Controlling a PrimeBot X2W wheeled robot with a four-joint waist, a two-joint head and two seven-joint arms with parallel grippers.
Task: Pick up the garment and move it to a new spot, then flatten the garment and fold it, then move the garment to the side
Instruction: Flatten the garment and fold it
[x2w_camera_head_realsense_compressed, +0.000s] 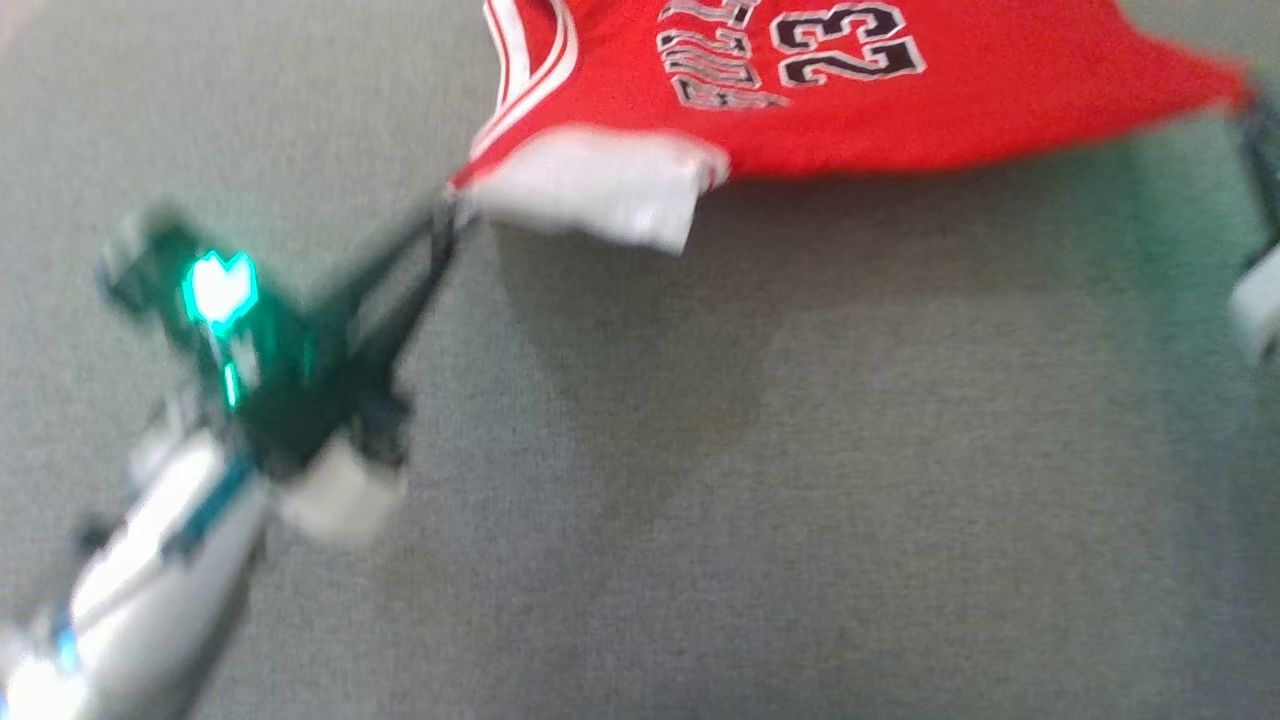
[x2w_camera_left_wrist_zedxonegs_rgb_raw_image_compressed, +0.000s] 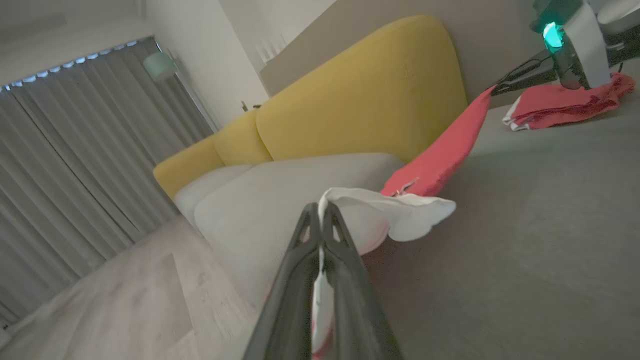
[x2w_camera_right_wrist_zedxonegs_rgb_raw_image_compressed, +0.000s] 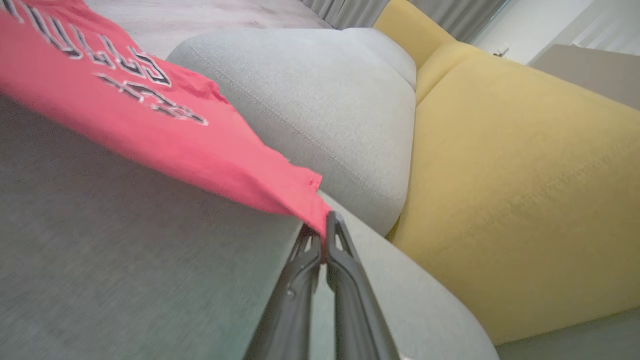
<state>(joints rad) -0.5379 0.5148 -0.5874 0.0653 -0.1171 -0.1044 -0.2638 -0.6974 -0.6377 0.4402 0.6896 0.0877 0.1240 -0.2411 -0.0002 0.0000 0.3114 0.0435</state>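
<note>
In the head view, your left pincer (x2w_camera_head_realsense_compressed: 445, 215) was pressed together on the near left corner of the red number 23 jersey (x2w_camera_head_realsense_compressed: 900, 110), right where a white flap (x2w_camera_head_realsense_compressed: 600, 185) of it folded over. Your right pincer (x2w_camera_head_realsense_compressed: 1245, 115) met the jersey's other near corner at the picture's right edge. The jersey was stretched between them, with its shadow on the grey fabric surface (x2w_camera_head_realsense_compressed: 800, 500) below. The picture was blurred.

In the left wrist view, you had the left pincer (x2w_camera_left_wrist_zedxonegs_rgb_raw_image_compressed: 320, 212) clamped on the white flap, with cloth showing between the fingers. The red jersey (x2w_camera_left_wrist_zedxonegs_rgb_raw_image_compressed: 440, 155) ran from there up to the right pincer (x2w_camera_left_wrist_zedxonegs_rgb_raw_image_compressed: 495, 90), which gripped its far tip. A second red garment (x2w_camera_left_wrist_zedxonegs_rgb_raw_image_compressed: 565, 102) lay heaped behind that arm. A yellow sofa backrest (x2w_camera_left_wrist_zedxonegs_rgb_raw_image_compressed: 370, 90), a grey cushion (x2w_camera_left_wrist_zedxonegs_rgb_raw_image_compressed: 280, 195), curtains (x2w_camera_left_wrist_zedxonegs_rgb_raw_image_compressed: 75, 150) and a wooden floor (x2w_camera_left_wrist_zedxonegs_rgb_raw_image_compressed: 125, 300) lay beyond.

In the right wrist view, your right pincer (x2w_camera_right_wrist_zedxonegs_rgb_raw_image_compressed: 322, 235) was closed on the jersey's (x2w_camera_right_wrist_zedxonegs_rgb_raw_image_compressed: 165, 135) corner, with the cloth raised off the grey surface. The grey cushion (x2w_camera_right_wrist_zedxonegs_rgb_raw_image_compressed: 320, 110) and yellow backrest (x2w_camera_right_wrist_zedxonegs_rgb_raw_image_compressed: 525, 175) lay behind it.
</note>
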